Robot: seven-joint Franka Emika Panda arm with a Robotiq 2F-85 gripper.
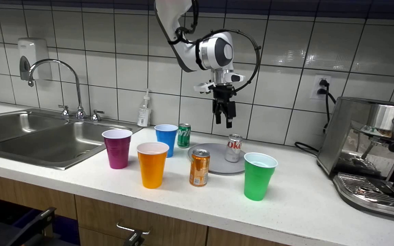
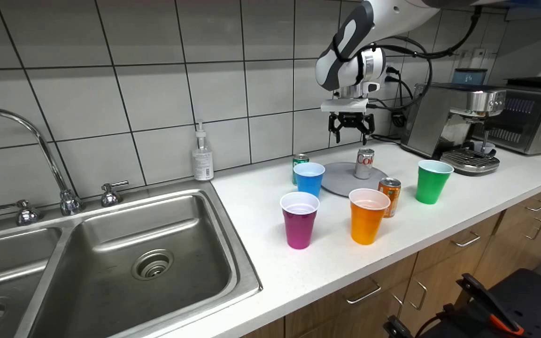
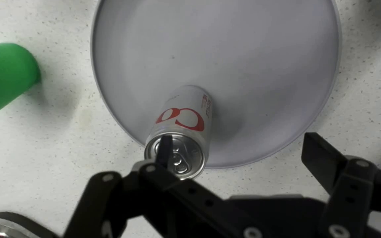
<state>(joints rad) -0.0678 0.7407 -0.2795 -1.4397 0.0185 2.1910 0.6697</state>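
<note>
Gripper [image 2: 351, 141] hangs near silver Coke can [image 3: 184, 125], higher than its top — jaws released, spread wide. Can stands upright on grey plate [image 3: 215, 49], at its 7 o'clock in wrist view — green cup [image 3: 5, 74] beside plate at 9 o'clock.

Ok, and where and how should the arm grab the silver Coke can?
Probably by the side walls of the silver Coke can, coming straight down from above: it stands upright on the gray plate, its body is a straight-sided cylinder, and the open pincer hangs higher, pointing down. In the wrist view one finger overlaps the can's top, so centering over it first seems wise.
</note>
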